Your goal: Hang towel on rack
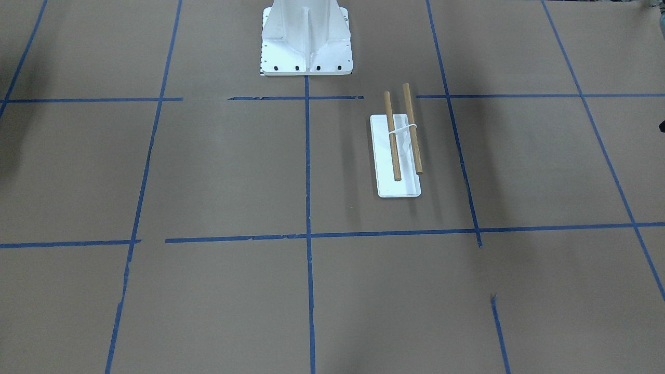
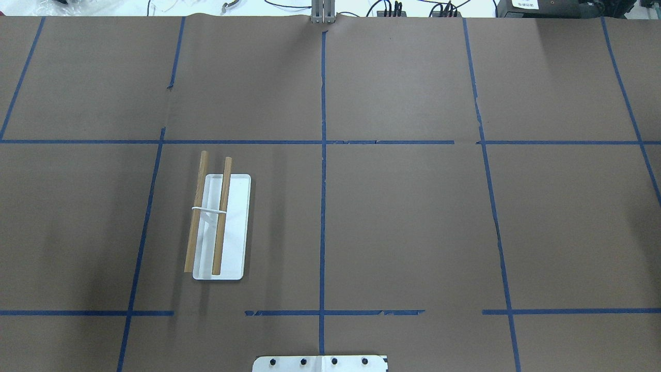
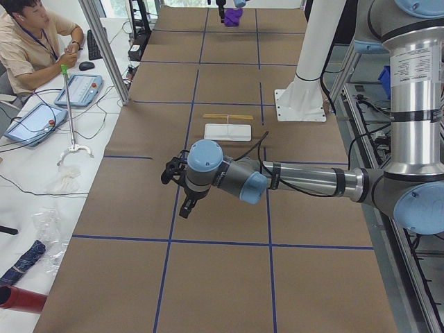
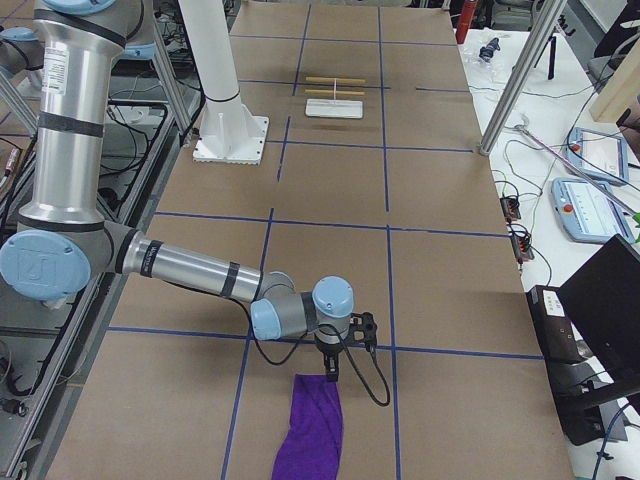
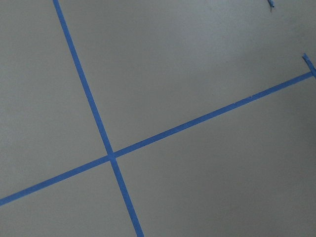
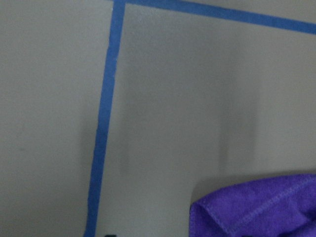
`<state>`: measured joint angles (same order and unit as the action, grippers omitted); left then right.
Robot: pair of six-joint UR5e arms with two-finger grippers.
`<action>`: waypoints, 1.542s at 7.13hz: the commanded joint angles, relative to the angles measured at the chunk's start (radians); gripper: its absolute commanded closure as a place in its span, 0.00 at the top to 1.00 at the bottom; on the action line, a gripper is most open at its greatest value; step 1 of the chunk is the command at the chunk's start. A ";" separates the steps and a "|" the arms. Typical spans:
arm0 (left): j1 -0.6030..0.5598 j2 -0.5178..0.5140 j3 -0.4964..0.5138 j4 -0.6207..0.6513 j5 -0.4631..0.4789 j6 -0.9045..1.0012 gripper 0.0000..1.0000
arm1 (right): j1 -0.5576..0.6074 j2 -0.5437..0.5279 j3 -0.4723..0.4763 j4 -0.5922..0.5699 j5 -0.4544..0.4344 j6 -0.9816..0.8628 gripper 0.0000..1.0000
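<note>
- Front-facing view: the rack (image 1: pixel 399 182) stands alone on the brown surface (image 1: pixel 208 171), near the white pedestal (image 1: pixel 306 41). Both wooden rods are bare, and only a bit of the left arm and no cloth is in shot.
- Overhead view: the rack sits on the robot's left half with nothing draped over it, so the hanging has not begun.
- Left-end view: the left claw (image 3: pixel 186 205) hovers over the surface with nothing visible in it; whether it is open or closed cannot be told. The towel (image 3: pixel 233 16) is a purple patch at the far end, well apart from the rack.
- Right-end view: the right claw (image 4: pixel 331 375) points down at the towel's edge nearest the rack. The cloth lies on the surface, and whether the claw has pinched it cannot be told.
- Left wrist view: only bare surface and crossing blue tape (image 5: pixel 111 155).
- Right wrist view: a hemmed towel corner fills the lower right. The step in hand looks like the pick-up. The next move would call for a firm pinch on that edge, a lift, then a long carry across to the rods.
</note>
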<state>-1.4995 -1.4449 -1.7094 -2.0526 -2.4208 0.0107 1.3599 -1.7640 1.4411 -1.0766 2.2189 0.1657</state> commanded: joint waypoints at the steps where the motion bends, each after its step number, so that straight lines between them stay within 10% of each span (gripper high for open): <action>1: 0.002 0.008 0.005 -0.011 -0.052 -0.003 1.00 | -0.002 -0.023 -0.034 0.011 -0.027 -0.030 0.82; 9: 0.001 0.024 0.007 -0.011 -0.103 -0.001 1.00 | -0.008 0.106 -0.188 0.007 -0.047 -0.028 0.77; 11: 0.001 0.024 0.005 -0.011 -0.103 -0.001 1.00 | -0.008 0.110 -0.191 0.007 -0.047 -0.028 0.44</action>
<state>-1.4986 -1.4202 -1.7031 -2.0632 -2.5231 0.0092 1.3519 -1.6586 1.2539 -1.0690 2.1720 0.1378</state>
